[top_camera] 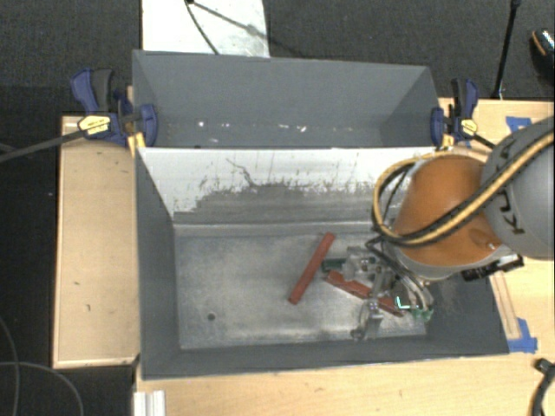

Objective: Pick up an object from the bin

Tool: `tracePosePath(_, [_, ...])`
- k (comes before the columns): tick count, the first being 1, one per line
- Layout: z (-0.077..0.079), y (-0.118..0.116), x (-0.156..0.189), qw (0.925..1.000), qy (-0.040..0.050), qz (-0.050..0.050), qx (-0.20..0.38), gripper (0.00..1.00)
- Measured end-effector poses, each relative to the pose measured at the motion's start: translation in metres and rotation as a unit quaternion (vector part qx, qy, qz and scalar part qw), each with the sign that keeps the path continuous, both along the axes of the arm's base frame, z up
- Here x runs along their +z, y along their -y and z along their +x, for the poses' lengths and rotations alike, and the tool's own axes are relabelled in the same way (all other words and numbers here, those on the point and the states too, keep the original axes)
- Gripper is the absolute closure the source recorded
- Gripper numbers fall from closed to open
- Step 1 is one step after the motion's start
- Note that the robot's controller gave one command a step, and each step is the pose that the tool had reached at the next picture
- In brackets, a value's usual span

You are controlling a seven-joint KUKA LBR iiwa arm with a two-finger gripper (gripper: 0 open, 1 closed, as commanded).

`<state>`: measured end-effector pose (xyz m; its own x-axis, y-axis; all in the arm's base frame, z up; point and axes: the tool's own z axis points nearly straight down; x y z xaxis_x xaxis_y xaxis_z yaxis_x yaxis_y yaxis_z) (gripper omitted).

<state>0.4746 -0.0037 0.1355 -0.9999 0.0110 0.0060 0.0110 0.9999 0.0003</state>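
Observation:
My gripper (373, 310) hangs low over the right front part of the bin floor, under the orange cover of the wrist. A small red piece (349, 287) with a dark green end (333, 275) lies right beside it on the left and runs in under the gripper's metal parts. Whether it is held is hidden. A long red-brown stick (310, 269) lies slanted on the floor just left of that, its upper end pointing to the back right.
The arm and its cables cover the bin's right side. The bin's sloping walls rise close in front of and to the right of the gripper. Bare floor stretches to the left of the stick.

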Motion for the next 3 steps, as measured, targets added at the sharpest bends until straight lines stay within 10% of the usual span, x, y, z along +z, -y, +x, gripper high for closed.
tracePosePath(1, [0.067,-0.018,-0.068,0.9998,0.0052,0.001,-0.018,0.0])
tracePosePath(2, [0.12,-0.014,-0.064,0.9999,0.0064,0.0,-0.013,0.0])
tracePosePath(3, [0.109,-0.007,-0.064,0.9757,0.0041,0.001,0.219,0.0])
